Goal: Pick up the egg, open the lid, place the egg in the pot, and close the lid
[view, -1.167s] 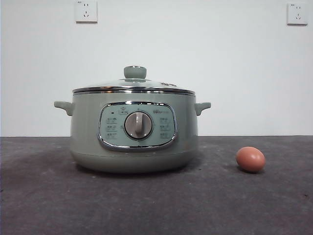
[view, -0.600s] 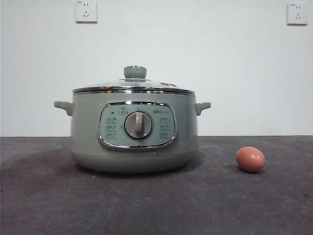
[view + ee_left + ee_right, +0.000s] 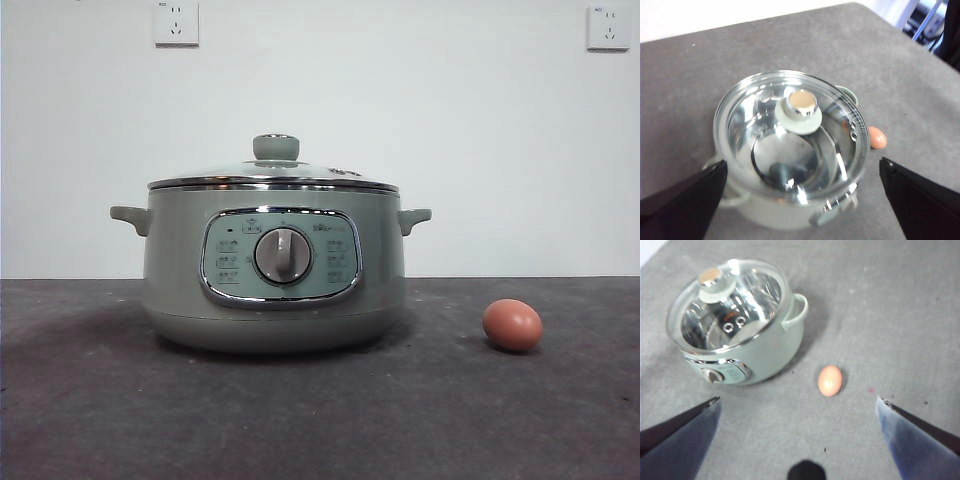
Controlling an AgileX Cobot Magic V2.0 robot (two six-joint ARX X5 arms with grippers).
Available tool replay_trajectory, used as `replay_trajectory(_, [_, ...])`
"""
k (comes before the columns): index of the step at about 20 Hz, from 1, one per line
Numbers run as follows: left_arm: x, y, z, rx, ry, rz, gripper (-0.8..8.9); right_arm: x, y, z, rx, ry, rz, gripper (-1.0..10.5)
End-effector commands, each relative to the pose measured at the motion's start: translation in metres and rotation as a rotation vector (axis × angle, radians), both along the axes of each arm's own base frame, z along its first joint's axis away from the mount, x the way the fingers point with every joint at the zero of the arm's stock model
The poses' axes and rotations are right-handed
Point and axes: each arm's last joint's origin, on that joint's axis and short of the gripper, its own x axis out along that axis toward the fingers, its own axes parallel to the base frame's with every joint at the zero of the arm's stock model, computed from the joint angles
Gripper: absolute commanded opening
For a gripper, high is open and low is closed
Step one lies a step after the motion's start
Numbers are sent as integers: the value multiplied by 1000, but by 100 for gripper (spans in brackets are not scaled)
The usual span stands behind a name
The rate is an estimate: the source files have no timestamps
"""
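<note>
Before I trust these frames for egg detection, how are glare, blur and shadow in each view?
Front view: sharp, even light, the egg casting a faint shadow on the table. Left wrist view: soft, with bright reflections across the lid; the egg is half hidden behind the pot. Right wrist view: mildly blurred, lid glare, egg clear.

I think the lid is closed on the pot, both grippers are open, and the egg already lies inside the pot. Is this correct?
Not quite. The egg is not inside the pot; it lies on the table beside it, as the front view shows. The lid is closed, and the left gripper and right gripper are both open.
</note>
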Motion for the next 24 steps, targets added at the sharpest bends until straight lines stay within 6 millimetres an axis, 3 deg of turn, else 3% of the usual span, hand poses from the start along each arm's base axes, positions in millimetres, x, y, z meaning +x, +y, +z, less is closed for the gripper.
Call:
replay_trajectory(1, [28, -24, -2, 79, -12, -49, 653, 5, 0, 0, 9, 13, -1, 599])
replay_trajectory(7, [96, -83, -18, 196, 20, -124, 653, 13, 0, -6, 12, 76, -2, 599])
replay_trajectory(11, [128, -101, -38, 210, 58, -138, 653, 14, 0, -6, 12, 79, -2, 599])
replay_trajectory(15, [141, -109, -62, 233, 118, -147, 652, 14, 0, -6, 11, 76, -2, 599])
replay_trajectory(22, [149, -115, -79, 269, 156, -134, 650, 17, 0, -7, 12, 86, -3, 598])
replay_trajectory(24, [150, -115, -80, 270, 160, -134, 556, 18, 0, -7, 12, 88, -3, 598])
